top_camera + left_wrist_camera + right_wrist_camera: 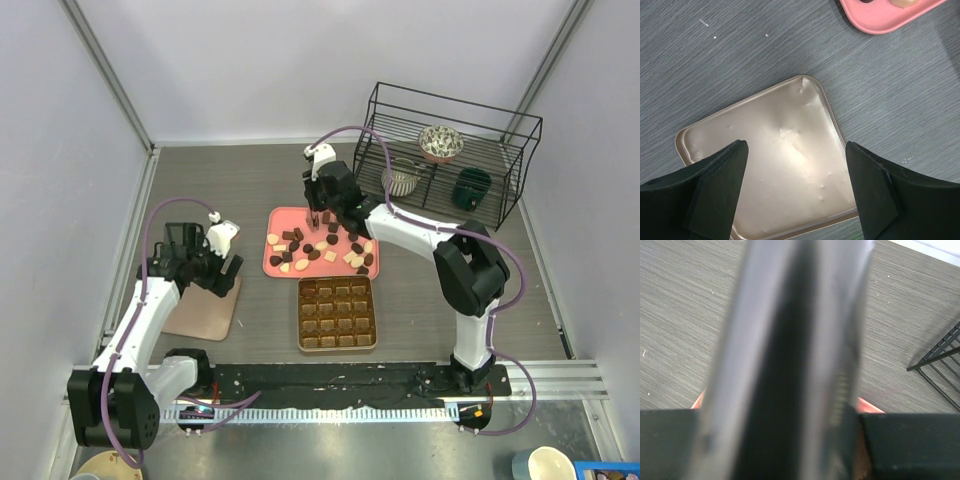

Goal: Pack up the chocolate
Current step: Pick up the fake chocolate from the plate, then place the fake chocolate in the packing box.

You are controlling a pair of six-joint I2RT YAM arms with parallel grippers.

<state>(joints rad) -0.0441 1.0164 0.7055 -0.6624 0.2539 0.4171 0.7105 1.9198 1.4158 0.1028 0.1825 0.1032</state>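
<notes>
The chocolate, many small dark, mid-brown and cream pieces, lies scattered on a flat pink tray. A gold-brown gridded box sits just in front of the tray. My right gripper hovers over the tray's far edge, shut on a blurred silver metal tool, apparently tongs, that fills the right wrist view and points down at the candies. My left gripper is open and empty above a flat gold lid. The tray's corner shows in the left wrist view.
A black wire rack at the back right holds a patterned bowl, a metal cup and a green cup. The gold lid lies at the left. White walls close the left and back sides.
</notes>
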